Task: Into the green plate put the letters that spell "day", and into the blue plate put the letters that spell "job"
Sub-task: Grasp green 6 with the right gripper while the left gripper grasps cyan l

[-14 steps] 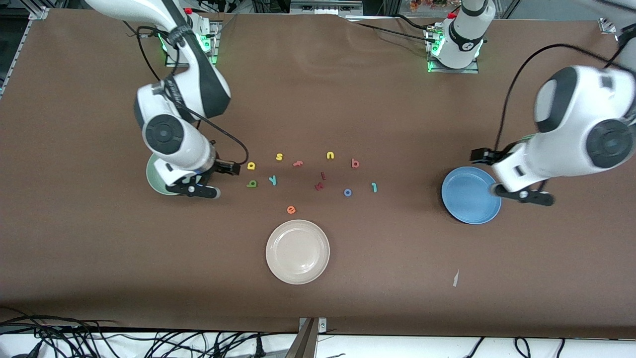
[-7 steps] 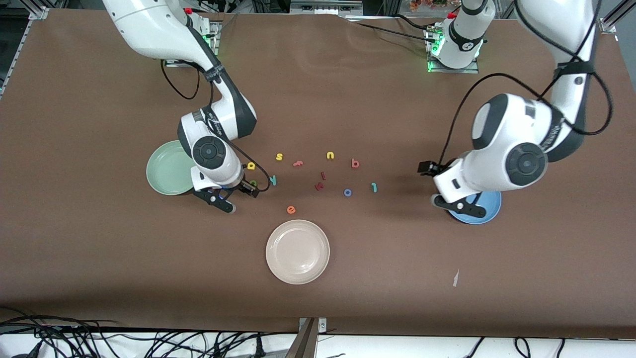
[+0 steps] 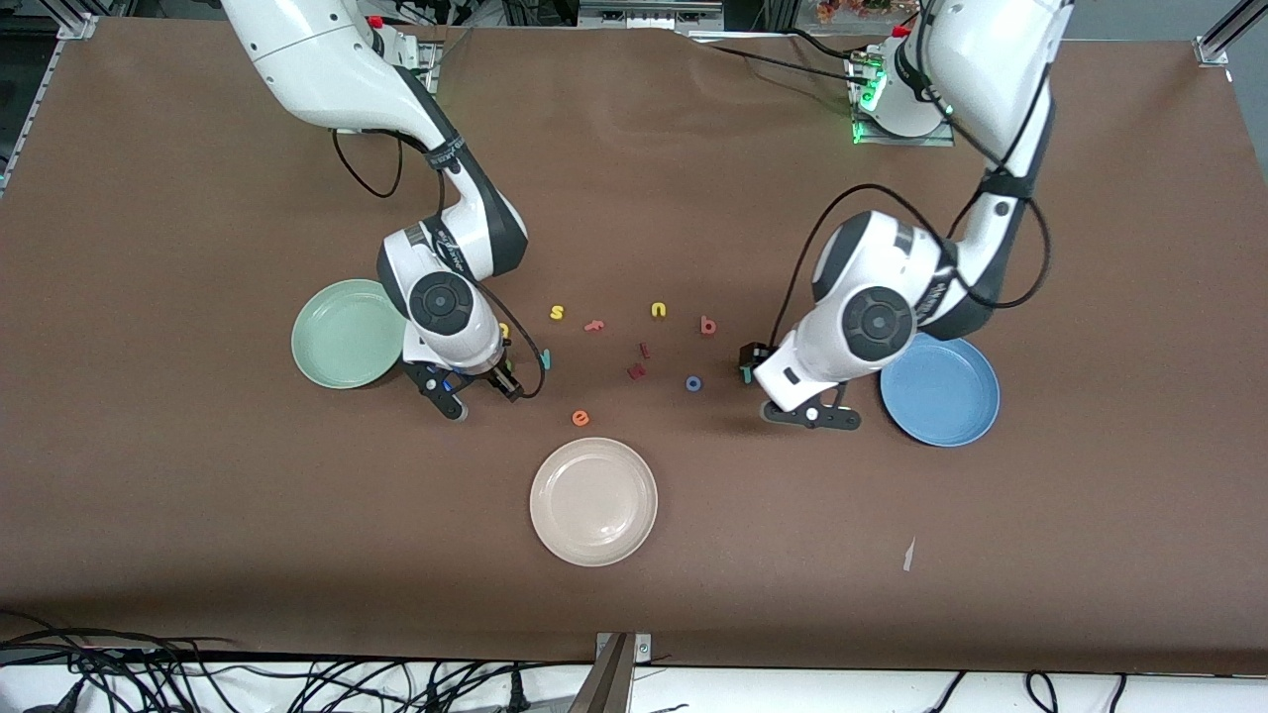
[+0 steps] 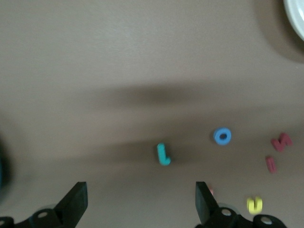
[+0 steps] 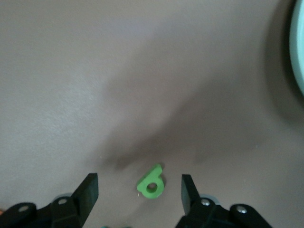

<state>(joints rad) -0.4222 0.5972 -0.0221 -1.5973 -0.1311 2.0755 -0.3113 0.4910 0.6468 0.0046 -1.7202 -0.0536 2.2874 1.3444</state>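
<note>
My right gripper hangs low beside the green plate, open, its fingers either side of the olive-green letter without touching it. That letter is hidden in the front view. The teal y and the yellow rounded letter peek out beside that arm. My left gripper is open beside the blue plate, with the teal j on the table just ahead of its fingertips. The blue o and the coral b lie nearby.
A cream plate sits nearer the front camera, with an orange e just above it in that view. A yellow s, a coral letter, a yellow u and dark red letters lie among the task's letters.
Both arms swung in toward the middle letters. The right gripper went from the green plate to the olive-green letter, the left from the blue plate to the teal j.
</note>
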